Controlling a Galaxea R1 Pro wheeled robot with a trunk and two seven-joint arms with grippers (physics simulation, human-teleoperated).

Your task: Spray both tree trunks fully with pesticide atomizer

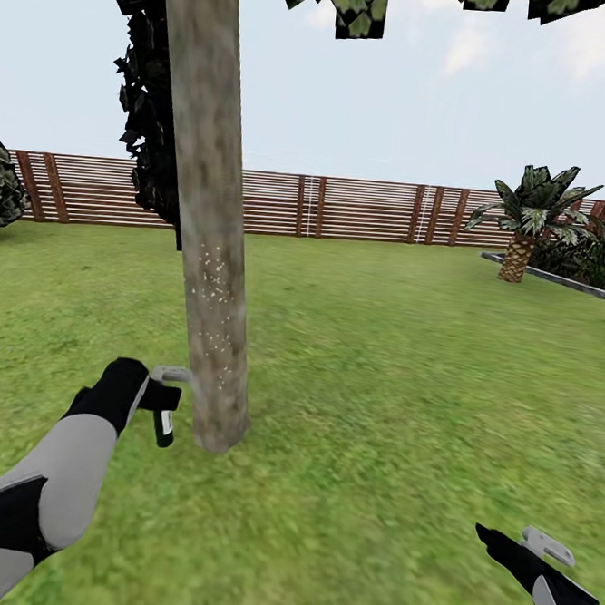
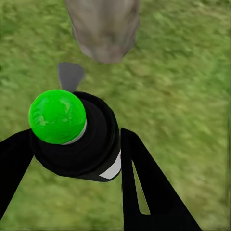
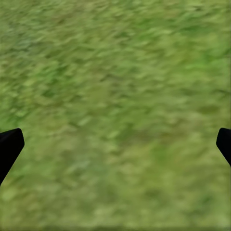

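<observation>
Left gripper (image 1: 169,399) clamped on the pesticide atomizer (image 1: 163,426), held just beside the base of the tree trunk (image 1: 209,241), on the robot's left of it; bottle hangs body down below the fingers, white label patch showing. Left wrist view: green spray cap (image 2: 57,117) on the dark bottle between the two black fingers (image 2: 149,187), trunk foot right ahead of the nozzle end. Right gripper (image 1: 511,540) low over bare lawn (image 1: 380,363), well to the right of the trunk, fingers spread wide with only grass between the tips, carrying nothing. On the trunk, fine pale specks sit in a band from just above the gripper up to mid height, likely spray landing; bark above that band looks clean. Judged step: coating this first trunk. To do it well, keep the nozzle facing the bark at close range, sweep up from the foot, then work round the far side, which cannot be checked from here. Beyond the trunk: slat fence (image 1: 364,211), a dark leafy column tree (image 1: 149,118) behind it, small palm (image 1: 527,220) far right
</observation>
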